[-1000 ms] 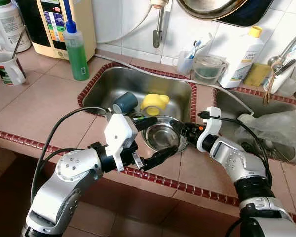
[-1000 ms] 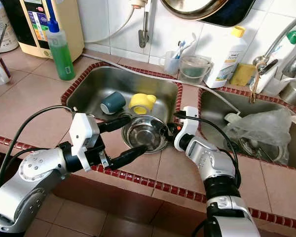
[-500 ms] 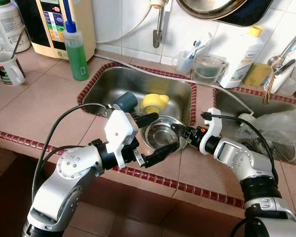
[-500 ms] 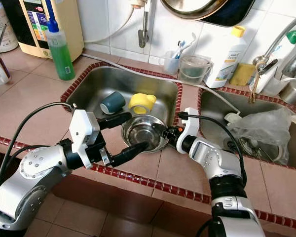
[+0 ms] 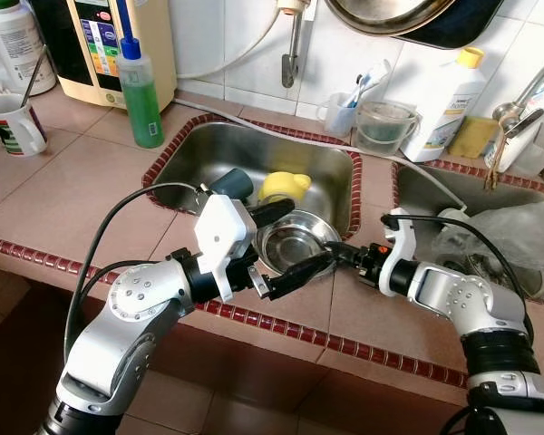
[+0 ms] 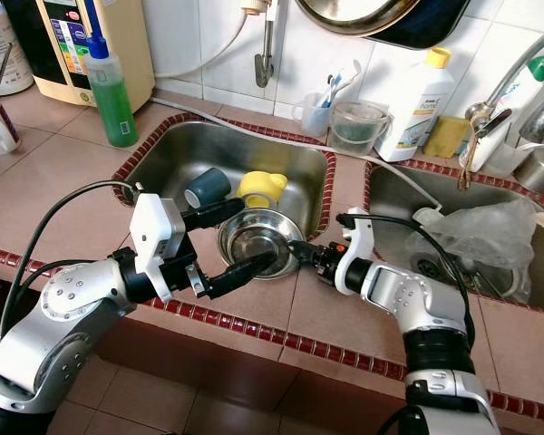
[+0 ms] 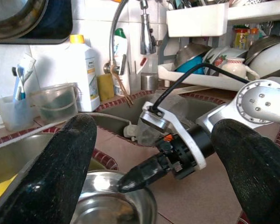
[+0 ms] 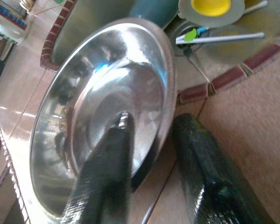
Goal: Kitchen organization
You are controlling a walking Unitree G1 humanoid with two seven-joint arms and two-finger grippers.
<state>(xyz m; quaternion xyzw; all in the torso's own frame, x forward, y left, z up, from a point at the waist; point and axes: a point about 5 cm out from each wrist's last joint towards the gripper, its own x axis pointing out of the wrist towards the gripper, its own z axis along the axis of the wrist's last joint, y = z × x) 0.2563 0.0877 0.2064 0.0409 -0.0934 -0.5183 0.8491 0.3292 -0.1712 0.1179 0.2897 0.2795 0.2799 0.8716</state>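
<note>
We have the steel bowl (image 6: 257, 246) tilted on the tiled bench (image 6: 63, 186) at the near rim of the left sink (image 6: 163, 154). Our right hand (image 8: 144, 154) stands open around its rim, one finger inside and one outside. Our left hand (image 5: 286, 243) stands wide, fingers above the bowl. We judge the right hand should close firmly on the rim while the left closes squarely across the bowl, well seated before lifting clear of the teal cup (image 6: 207, 188) and yellow cup (image 6: 261, 188).

Steel bowl (image 5: 293, 247) hemmed — left gripper (image 5: 288, 240) spread above, right gripper (image 5: 337, 253) open around rim.
</note>
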